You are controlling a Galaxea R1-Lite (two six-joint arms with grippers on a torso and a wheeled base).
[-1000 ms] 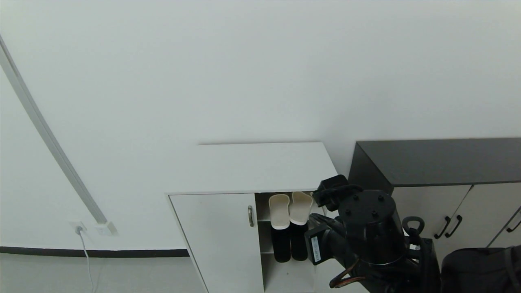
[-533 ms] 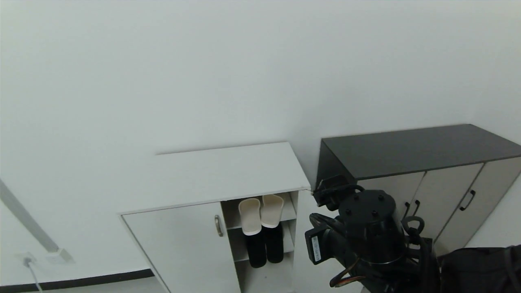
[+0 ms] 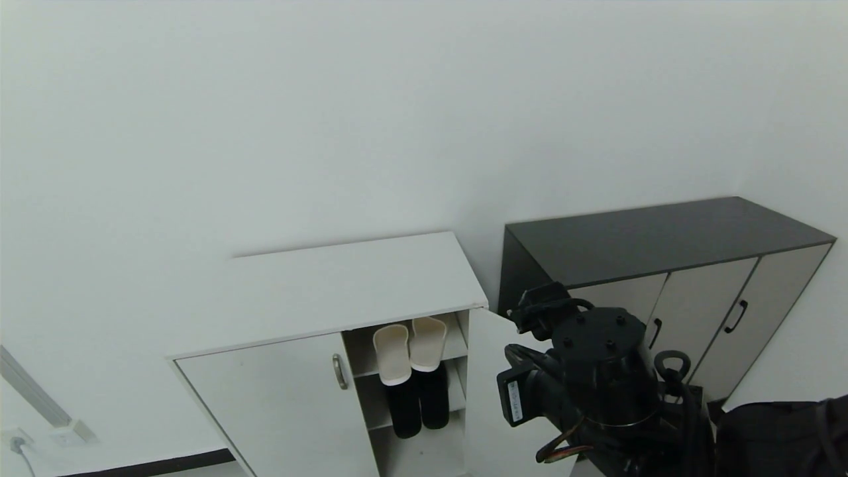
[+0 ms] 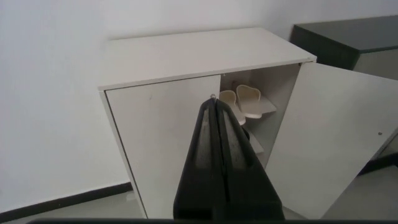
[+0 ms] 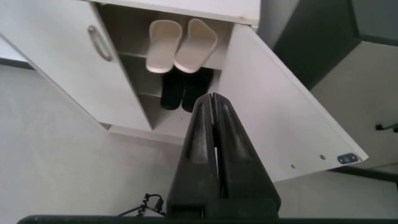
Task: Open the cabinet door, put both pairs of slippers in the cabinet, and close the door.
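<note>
White cabinet [image 3: 344, 285] stands against the wall, with the dark-topped cabinet [image 3: 649, 238] just beside its right side. The white cabinet's left door [image 3: 278, 404] is closed, and the right door [image 3: 493, 397] hangs wide open. Inside, 2 pairs are stowed: the cream slippers [image 3: 409, 344] on the upper shelf, heels poking past its front edge, and the black slippers [image 3: 417, 404] directly below on the next shelf. The left gripper [image 4: 213, 99] faces the closed door, jaws pressed together and empty. The right gripper [image 5: 214, 98] is in front of the open compartment, jaws together too, holding nothing.
</note>
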